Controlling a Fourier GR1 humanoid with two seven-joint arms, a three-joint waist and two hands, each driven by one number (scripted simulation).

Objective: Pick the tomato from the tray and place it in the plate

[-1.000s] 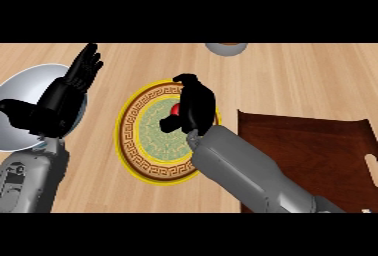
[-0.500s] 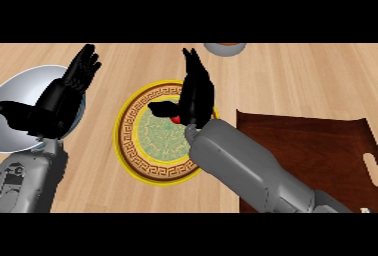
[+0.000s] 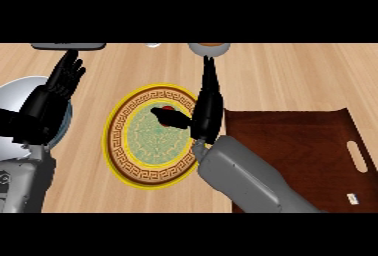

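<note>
While the tomato [image 3: 169,108] lies on the plate [image 3: 148,172], just at nine o'clock of the right robot hand [image 3: 207,107], that hand stands open, fingers straight toward twelve o'clock, thumb beside the tomato, holding nothing. The left robot hand [image 3: 52,97] rests open at nine o'clock.

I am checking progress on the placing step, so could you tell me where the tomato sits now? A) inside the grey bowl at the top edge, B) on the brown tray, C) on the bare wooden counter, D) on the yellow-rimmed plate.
D: the tomato shows as a red patch on the plate, beside the thumb of the right hand, whose fingers are straight.
</note>
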